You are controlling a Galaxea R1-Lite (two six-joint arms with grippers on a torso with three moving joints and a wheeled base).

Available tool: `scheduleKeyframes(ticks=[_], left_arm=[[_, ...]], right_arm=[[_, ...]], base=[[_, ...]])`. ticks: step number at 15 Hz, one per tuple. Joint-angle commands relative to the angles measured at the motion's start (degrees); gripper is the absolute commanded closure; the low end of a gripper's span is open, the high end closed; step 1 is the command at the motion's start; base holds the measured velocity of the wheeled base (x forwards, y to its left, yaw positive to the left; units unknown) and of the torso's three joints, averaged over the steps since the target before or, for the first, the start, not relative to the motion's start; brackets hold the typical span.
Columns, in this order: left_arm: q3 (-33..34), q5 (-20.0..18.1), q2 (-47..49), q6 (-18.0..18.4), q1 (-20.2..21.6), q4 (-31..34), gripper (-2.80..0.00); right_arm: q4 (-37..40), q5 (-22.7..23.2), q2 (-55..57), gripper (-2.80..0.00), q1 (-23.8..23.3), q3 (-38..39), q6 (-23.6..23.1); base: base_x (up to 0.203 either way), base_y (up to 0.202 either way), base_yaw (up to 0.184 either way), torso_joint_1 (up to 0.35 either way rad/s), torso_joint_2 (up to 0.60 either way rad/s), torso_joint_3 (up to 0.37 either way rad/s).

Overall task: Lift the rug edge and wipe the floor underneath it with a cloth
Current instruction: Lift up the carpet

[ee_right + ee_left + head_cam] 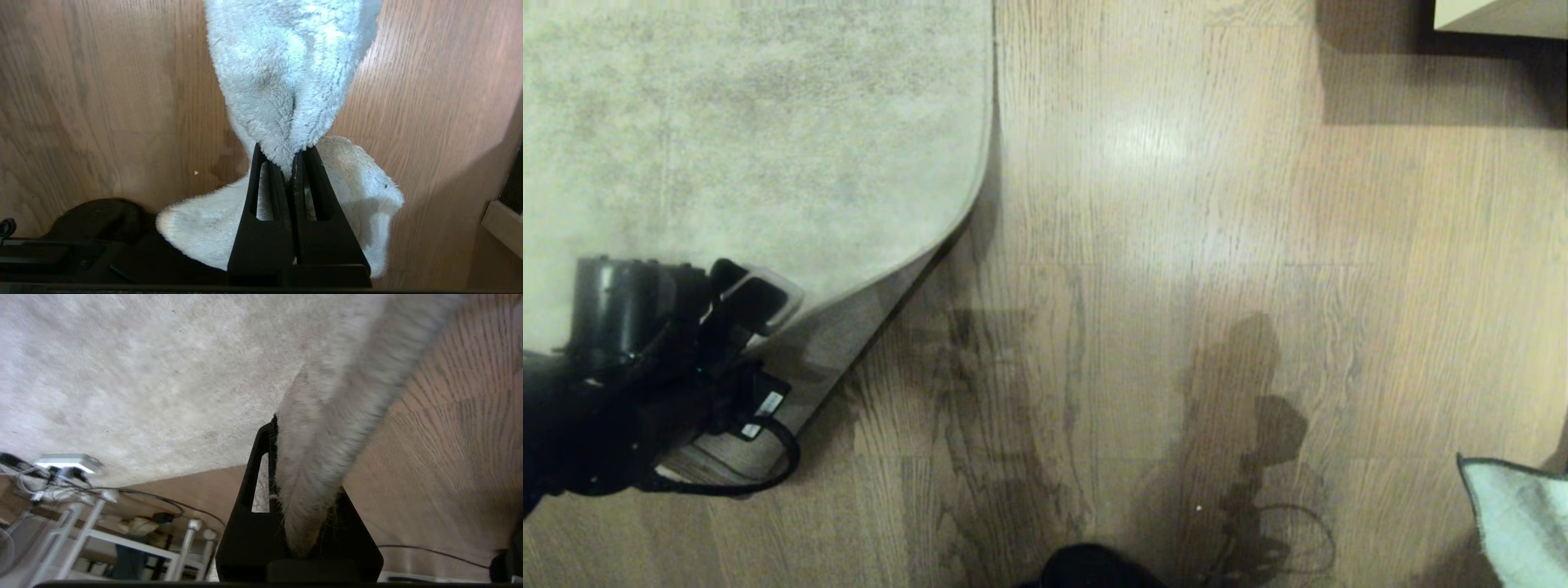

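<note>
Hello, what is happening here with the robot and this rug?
The left tool is shut on the rug edge and holds the corner up off the floor, so the tan underside shows. The right tool is shut on the cloth, which hangs above the floor at the robot's right, away from the rug. The floor under the lifted corner is not yet being wiped.

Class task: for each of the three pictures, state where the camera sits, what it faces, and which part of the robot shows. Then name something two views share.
Head view: on the head, looking down at floor and rug edge; left tool shows.
Left wrist view: behind the left tool, shut on the rug edge.
Right wrist view: behind the right tool, shut on the cloth.
Shared: head and right wrist views both show the cloth.
</note>
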Motion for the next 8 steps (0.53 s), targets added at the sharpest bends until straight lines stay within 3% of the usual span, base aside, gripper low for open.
scheduleKeyframes(ticks=[1,8], left_arm=[[0.03,0.2,-0.16,0.14,0.25,-0.14,0.0],[0.03,0.2,-0.16,0.14,0.16,-0.14,0.0]], right_arm=[[-0.06,0.06,0.07,0.0,-0.09,0.0,-0.03],[-0.06,0.06,0.07,0.0,-0.09,0.0,-0.02]], base=[[0.003,0.109,-0.012,0.006,0.0,0.002],[0.0,0.187,-0.002,0.003,0.0,0.002]])
